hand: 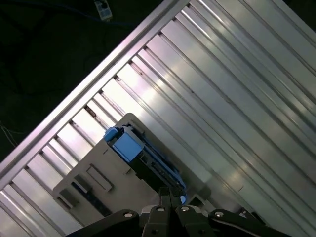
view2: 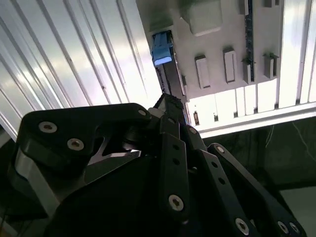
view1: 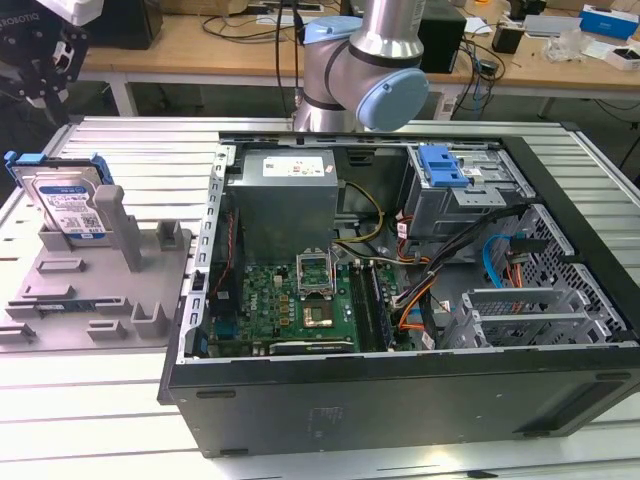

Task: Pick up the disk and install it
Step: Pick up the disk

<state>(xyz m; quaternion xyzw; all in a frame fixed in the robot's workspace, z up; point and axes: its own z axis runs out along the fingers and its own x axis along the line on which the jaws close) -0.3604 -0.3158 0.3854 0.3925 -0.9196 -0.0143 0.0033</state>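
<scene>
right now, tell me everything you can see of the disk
The disk is a flat silver hard drive with a white-and-blue label, framed by a blue plastic carrier bracket. It stands on edge, slightly tilted, in a slot of the grey holder on the ribbed metal table. It sits at the exterior view's left, outside the computer case. Only the holder touches it. The gripper hangs above it, apart from it.

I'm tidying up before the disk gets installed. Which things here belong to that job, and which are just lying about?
Belongs to the job:
disk, upright in the grey holder; gripper near it; drive cage inside the open computer case.

Just lying about:
blue box and cables on the wooden bench behind.
</scene>
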